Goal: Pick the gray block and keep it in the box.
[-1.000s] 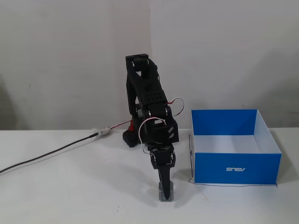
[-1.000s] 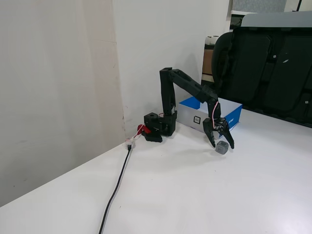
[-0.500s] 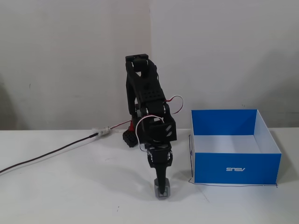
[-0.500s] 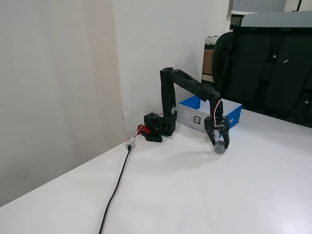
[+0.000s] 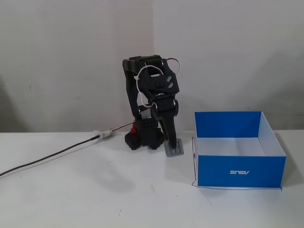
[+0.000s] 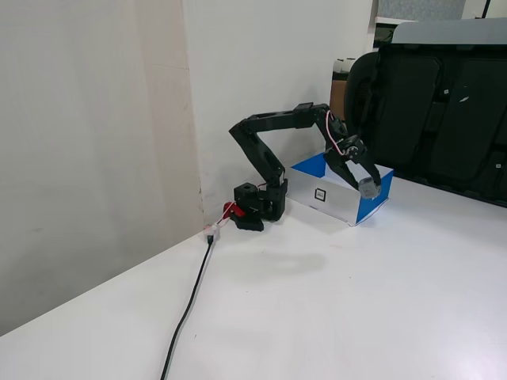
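One arm, black, with one tool [image 5: 174, 151] at its tip, also seen in the other fixed view [image 6: 369, 188]. One gray block [image 5: 174, 150], pinched between the tool's two fingers, clear of the table [image 5: 95, 194]; no second block visible. One box [image 5: 240, 171], blue and white outside and inside, just right of the tool in a fixed view; in the other fixed view the tool sits in front of the box [image 6: 329, 195]. One white logo on the box's front wall. One black cable [image 5: 47, 158], well left of the tool. One black chair [image 6: 432, 119], behind the tool. One table.
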`<control>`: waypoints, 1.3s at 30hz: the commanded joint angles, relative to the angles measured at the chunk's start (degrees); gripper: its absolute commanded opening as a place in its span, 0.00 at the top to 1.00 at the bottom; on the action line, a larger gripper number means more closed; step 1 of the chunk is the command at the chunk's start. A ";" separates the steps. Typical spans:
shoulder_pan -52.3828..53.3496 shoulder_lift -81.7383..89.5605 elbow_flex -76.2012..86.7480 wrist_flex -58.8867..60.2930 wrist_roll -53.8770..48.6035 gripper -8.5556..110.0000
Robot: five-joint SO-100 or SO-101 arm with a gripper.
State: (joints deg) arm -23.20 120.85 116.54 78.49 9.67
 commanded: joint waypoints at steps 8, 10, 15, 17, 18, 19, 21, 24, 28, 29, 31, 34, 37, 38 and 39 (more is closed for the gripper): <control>-13.54 21.09 -1.23 1.32 -1.14 0.93; -16.52 23.91 0.62 0.35 -2.20 0.93; -22.76 26.89 3.96 -0.62 -2.29 0.93; -25.75 28.65 4.48 -0.70 -2.37 0.93; -27.69 29.44 4.75 -0.88 -2.37 0.93; -29.53 30.15 5.45 -1.49 -2.37 0.93; -32.78 30.85 6.50 -2.20 -2.37 0.93; -37.62 30.67 8.88 -3.96 -2.55 0.93; -41.22 23.91 9.58 -5.80 -3.34 0.93; -41.22 20.74 8.70 -6.15 -3.34 0.93; -40.87 13.80 5.71 -5.62 -3.25 0.93; -39.64 4.22 1.93 -6.06 -2.99 0.93; -39.29 -4.39 -4.22 -5.71 -3.08 0.93; -39.37 -6.24 -5.63 -5.80 -2.81 0.93; -39.90 -7.21 -6.24 -6.24 -2.64 0.93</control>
State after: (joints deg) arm -62.67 113.99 116.10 73.65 6.86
